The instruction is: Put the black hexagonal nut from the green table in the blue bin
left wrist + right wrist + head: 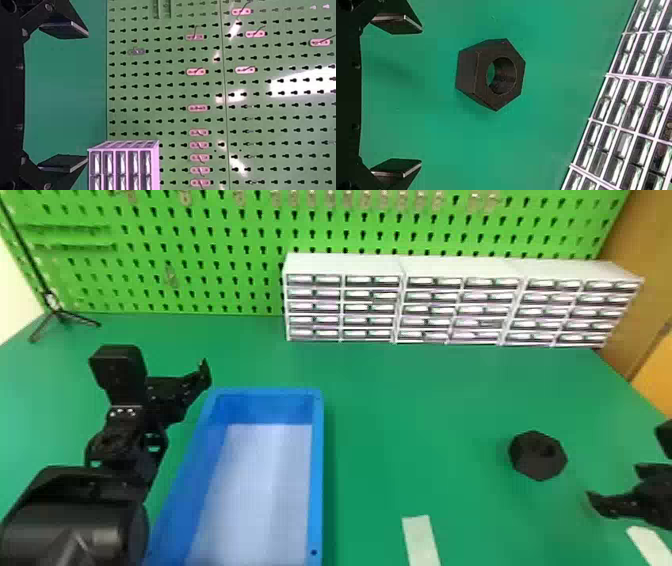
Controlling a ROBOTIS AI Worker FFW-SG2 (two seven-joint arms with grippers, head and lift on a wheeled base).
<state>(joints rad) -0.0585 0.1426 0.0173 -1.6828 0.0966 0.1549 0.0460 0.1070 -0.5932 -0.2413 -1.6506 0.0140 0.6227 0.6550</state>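
Note:
My left gripper is to the left of the blue bin in the head view; in the left wrist view the same gripper is open with nothing between its fingers. At the right edge of the head view, my right gripper is just to the right of the black hexagonal nut, which lies on the green table. The right wrist view has the nut beyond the fingertips of my open right gripper, not touching them.
White drawer cabinets line the back of the table before a green pegboard. A small black tripod stands at the back left. Pale strips lie near the front, one by the right arm.

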